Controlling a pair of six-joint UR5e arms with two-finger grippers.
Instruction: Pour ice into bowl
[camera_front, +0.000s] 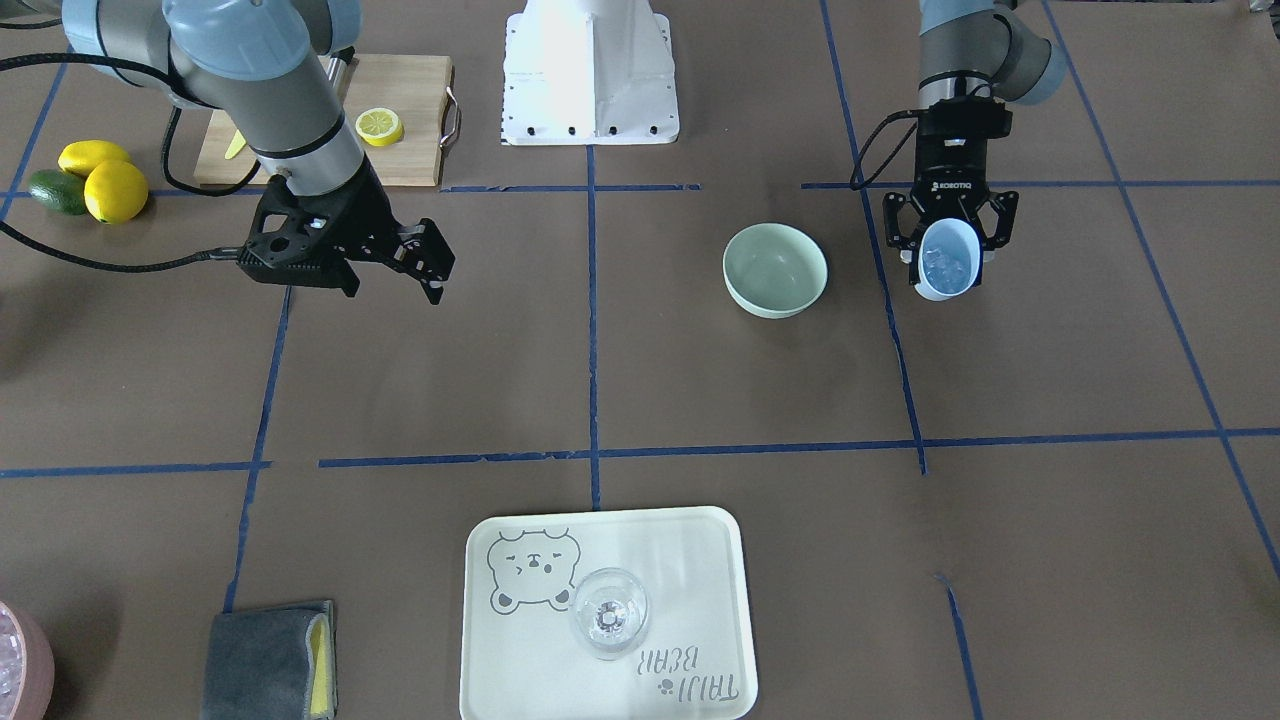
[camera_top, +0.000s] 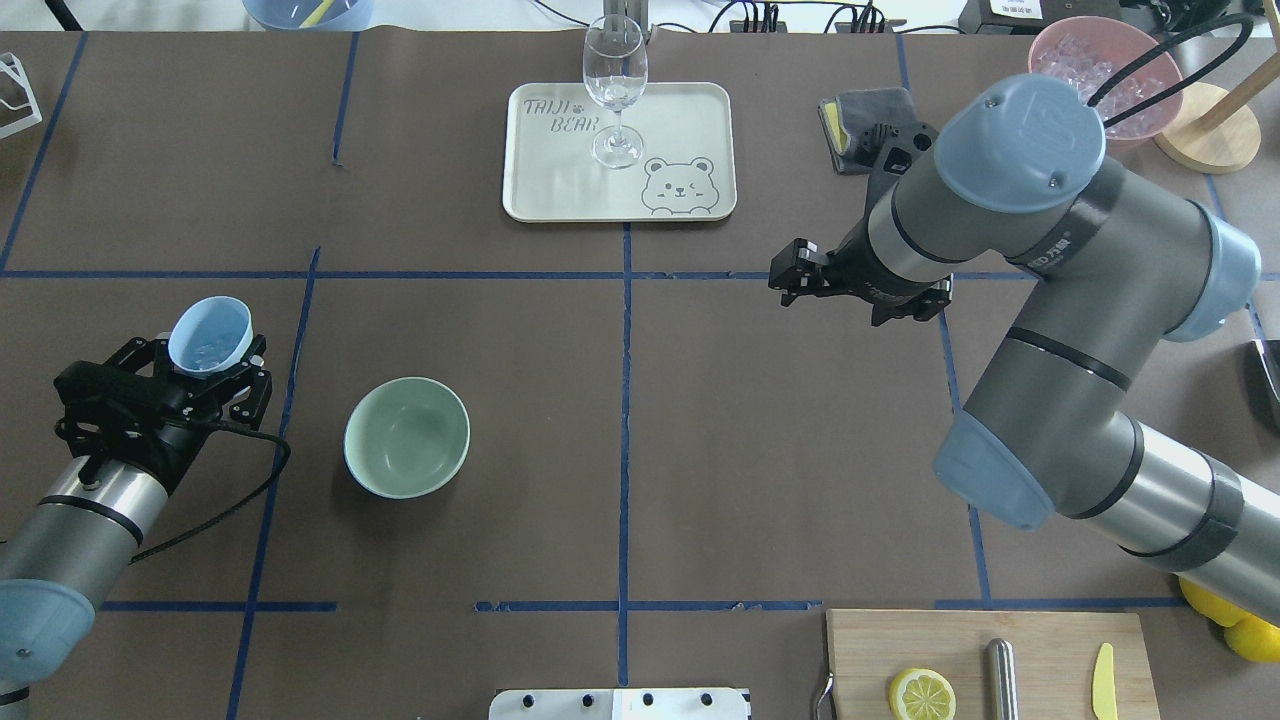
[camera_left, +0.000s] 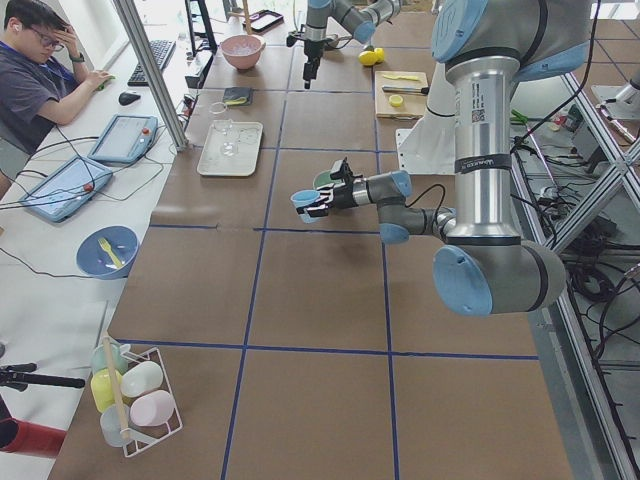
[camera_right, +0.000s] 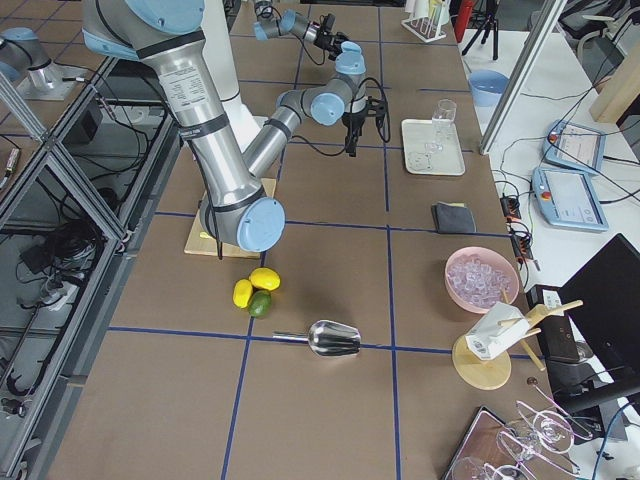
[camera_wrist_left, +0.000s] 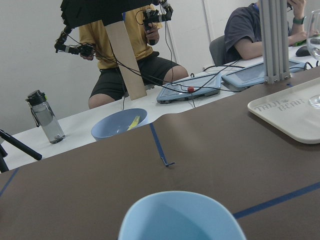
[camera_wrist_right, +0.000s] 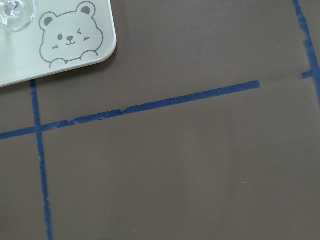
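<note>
L hand (camera_top: 210, 352) is clamped round a light blue cup (camera_front: 948, 275), one finger each side of it, and holds it clear of the desk (camera_front: 700, 380) w/ its mouth up. The ice (camera_front: 940, 262) is inside the cup, a small clump of clear cubes at the bottom. The mint-green bowl (camera_front: 775, 270) stands on the desk just beside that hand, on the side twd the desk's middle, not touching cup or fingers; nothing in it.

R hand (camera_front: 432, 262) hangs over the desk on the other side of the centre tape line, well apart from bowl & cup, nothing in it. Can't tell from here if its fingers are together or apart; its wrist cam shows only brown desk, blue tape and a corner of the tray.

On the operators' side there's a cream tray (camera_front: 700, 540) w/ a bear print and a clear wine glass (camera_front: 609, 612) standing on it. Nr the robot base a wooden board (camera_front: 410, 100) w/ half a lemon (camera_front: 380, 126). A pink container (camera_top: 1105, 60) of clear cubes sits at the far corner behind the R arm
</note>
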